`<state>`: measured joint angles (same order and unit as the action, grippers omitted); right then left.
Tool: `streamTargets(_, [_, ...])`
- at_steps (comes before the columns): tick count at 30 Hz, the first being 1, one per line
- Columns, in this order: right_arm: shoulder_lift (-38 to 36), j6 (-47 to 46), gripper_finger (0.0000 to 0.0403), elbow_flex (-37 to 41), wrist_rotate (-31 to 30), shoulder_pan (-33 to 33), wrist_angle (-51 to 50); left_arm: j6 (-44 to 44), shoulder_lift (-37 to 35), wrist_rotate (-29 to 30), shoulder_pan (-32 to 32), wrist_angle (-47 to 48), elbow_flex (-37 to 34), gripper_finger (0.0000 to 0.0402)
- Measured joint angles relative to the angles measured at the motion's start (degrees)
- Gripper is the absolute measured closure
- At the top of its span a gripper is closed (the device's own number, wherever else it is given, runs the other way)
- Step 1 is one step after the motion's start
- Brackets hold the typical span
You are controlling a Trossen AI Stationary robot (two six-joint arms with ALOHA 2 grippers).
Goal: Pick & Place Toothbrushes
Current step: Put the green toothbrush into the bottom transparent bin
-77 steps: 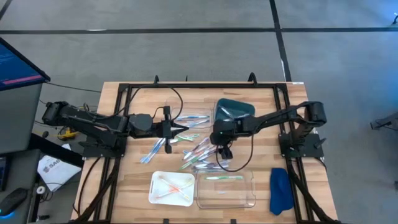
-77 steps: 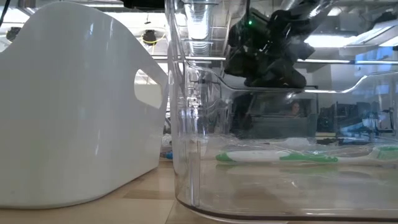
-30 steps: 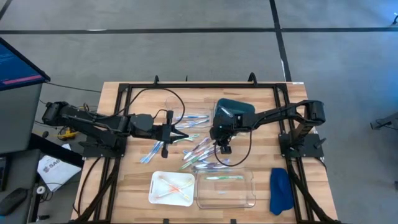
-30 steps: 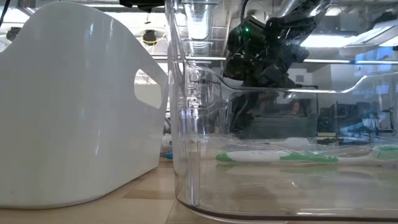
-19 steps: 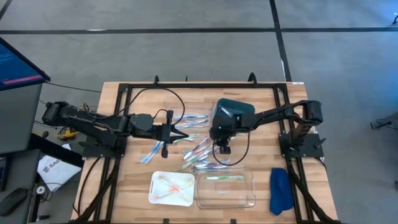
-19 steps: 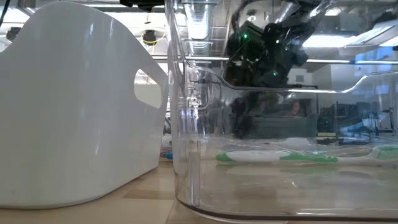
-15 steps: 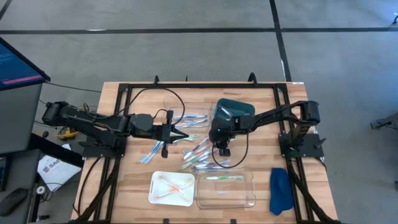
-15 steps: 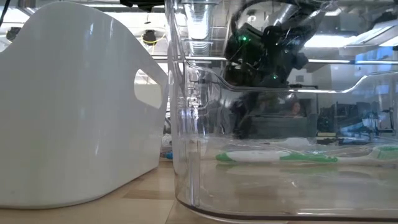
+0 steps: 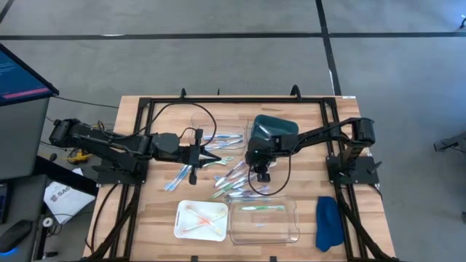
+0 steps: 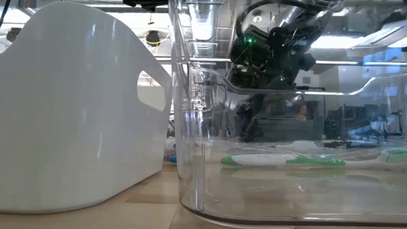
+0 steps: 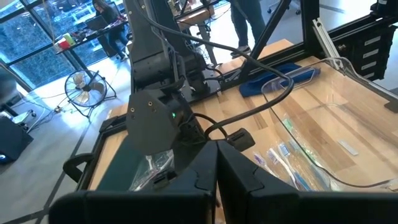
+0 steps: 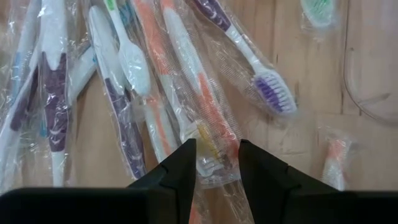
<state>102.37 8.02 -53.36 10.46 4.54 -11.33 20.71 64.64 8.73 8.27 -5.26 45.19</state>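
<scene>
Two tools are over the worktop, and only the right tool [image 9: 262, 173] looks to be at work: it hangs just above the loose heap of toothbrushes [image 9: 234, 177], its dark fingers [image 12: 177, 167] parted with nothing between them, lined up either side of an orange-handled brush [image 12: 198, 99] in its clear wrapper. From the wrist view it seems aimed that way so the handle lies across the gap, ready for a straight drop and squeeze. The wrappers overlap, so a neighbouring purple-handled brush [image 12: 118, 106] could easily come up with it.

Out to the side, the left tool [image 9: 212, 153] waits near the heap's far edge, its fingers [image 11: 205, 171] pressed together and holding nothing, probably parked clear of the other arm.

Nearer the front edge sit the two receiving trays, placed within easy reach of the pile: a white tray [image 9: 182, 225] with a few orange-pink brushes in it, and beside it a clear tray [image 9: 293, 229] holding a green one [image 10: 286, 160]. A dark teal bin [image 9: 277, 125] stands behind the right arm, and a blue cloth [image 9: 328, 222] lies well apart by the corner.
</scene>
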Motion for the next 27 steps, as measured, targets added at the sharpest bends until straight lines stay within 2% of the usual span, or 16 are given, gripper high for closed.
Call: streamTargets(27, [-0.04, -0.11, 0.0281, -0.10, 0.00, 0.00, -0.26, 0.01, 0.01, 1.22, 0.00, 0.35, 0.00, 0.0399])
